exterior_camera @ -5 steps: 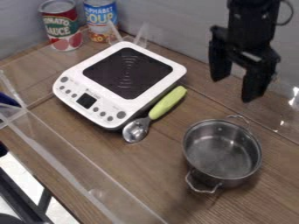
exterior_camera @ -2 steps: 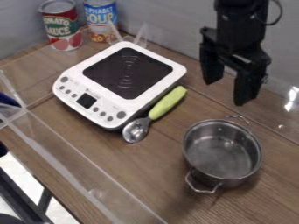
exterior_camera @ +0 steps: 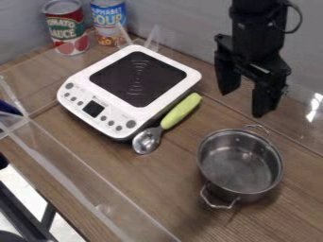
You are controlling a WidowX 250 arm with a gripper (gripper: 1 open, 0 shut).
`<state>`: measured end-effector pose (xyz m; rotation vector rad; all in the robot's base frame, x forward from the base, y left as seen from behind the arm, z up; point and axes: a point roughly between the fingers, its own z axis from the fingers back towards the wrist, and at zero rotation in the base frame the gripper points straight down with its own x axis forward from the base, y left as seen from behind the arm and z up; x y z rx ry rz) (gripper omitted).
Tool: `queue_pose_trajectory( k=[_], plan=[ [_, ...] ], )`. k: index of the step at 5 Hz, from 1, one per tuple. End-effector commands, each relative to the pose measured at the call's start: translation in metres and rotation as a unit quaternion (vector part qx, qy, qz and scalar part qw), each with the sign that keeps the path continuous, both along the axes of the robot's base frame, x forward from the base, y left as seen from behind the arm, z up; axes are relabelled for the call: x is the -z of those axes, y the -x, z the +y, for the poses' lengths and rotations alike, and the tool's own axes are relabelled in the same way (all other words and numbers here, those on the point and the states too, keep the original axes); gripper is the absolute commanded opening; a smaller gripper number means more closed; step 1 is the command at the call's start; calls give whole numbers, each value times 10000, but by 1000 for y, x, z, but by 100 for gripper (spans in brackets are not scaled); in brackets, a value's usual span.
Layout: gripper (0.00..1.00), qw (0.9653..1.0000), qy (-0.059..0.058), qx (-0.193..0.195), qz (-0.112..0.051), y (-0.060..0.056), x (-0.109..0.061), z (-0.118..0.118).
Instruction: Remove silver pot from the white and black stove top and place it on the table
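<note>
the silver pot (exterior_camera: 240,164) still stands on the table (exterior_camera: 101,161), beside the stove top (exterior_camera: 130,83) and not on it, so the placing step is not done and i judge that the pot has yet to be grasped and moved. the gripper (exterior_camera: 248,93) hangs above the pot and apart from it, its jaws wide open, holding and touching nothing.

Far left of the gripper (exterior_camera: 250,89), "SOUP" stood on the blue can (exterior_camera: 109,21); the red can's (exterior_camera: 64,26) label read "TOMATO SAUCE".
</note>
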<state>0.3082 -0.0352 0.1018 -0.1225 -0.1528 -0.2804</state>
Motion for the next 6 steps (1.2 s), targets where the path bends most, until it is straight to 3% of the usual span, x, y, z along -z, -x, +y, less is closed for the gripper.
queue_pose_trajectory(
  k=[1,4,6],
  plan=[
    [100,9996,-12,-14,-295,-3,-15,-1],
    [100,9994,-96,-15,-318,-5,-7,-6],
    [100,9993,-127,41,-348,0,-5,-7]
  ],
)
